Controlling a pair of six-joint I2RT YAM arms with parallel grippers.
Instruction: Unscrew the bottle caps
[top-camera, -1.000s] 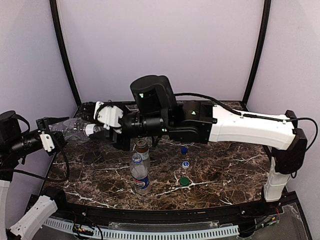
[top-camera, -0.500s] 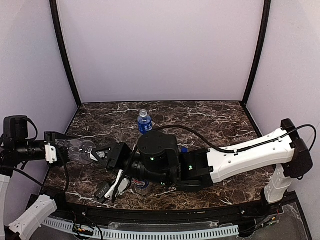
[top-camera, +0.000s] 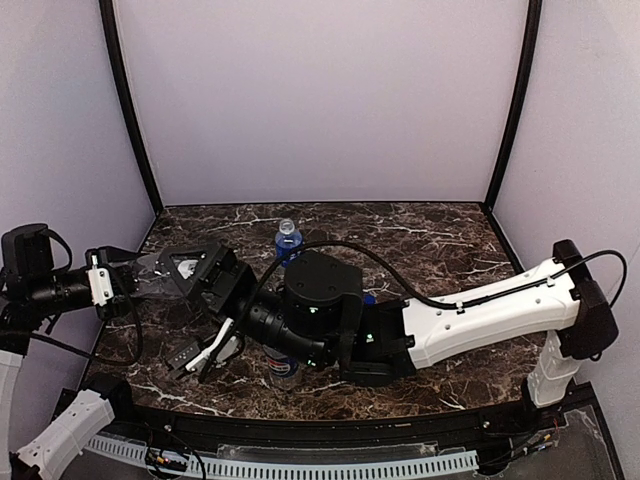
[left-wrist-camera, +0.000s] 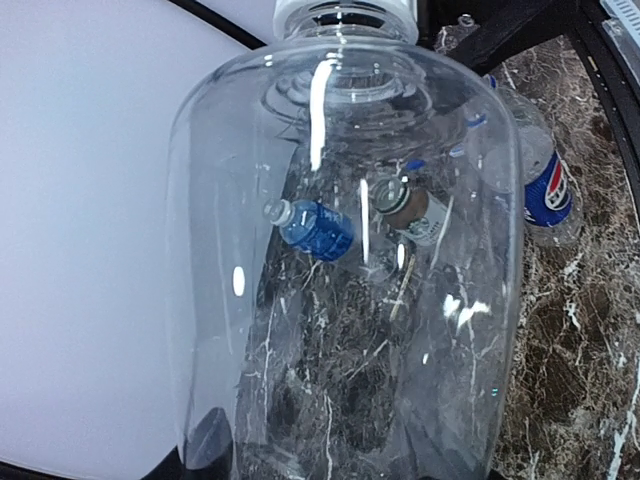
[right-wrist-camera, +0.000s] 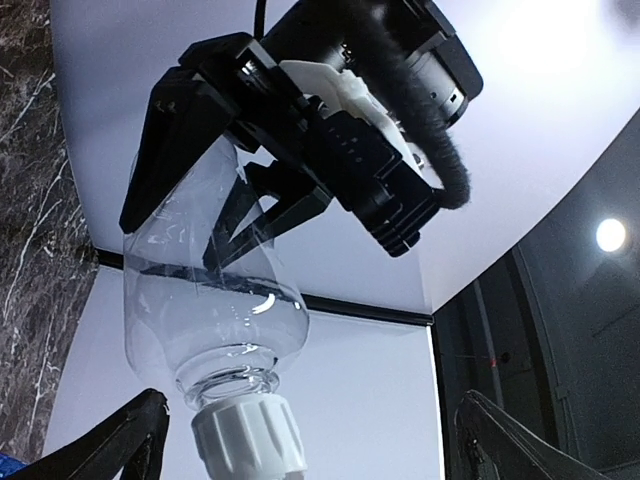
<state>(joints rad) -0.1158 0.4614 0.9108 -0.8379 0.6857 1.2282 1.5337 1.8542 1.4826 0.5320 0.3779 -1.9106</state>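
Right end effector (right-wrist-camera: 305, 430) turned, gaping around white round screw cap (right-wrist-camera: 245, 440); left end effector (right-wrist-camera: 210, 215) clamps clear plastic bottle (left-wrist-camera: 340, 300); I'd centre first.

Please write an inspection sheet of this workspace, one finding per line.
Surface: dark marble table, no spill seen.
Job's things: clear bottle held in the air, white cap on; blue-label bottle upright at the back; logo bottle partly under right arm.
Clutter: loose blue cap on the table.
Grippers: left gripper shut on clear bottle; right gripper open around white cap.
Cables: black cable along right arm.
Surroundings: pale walls, black posts.
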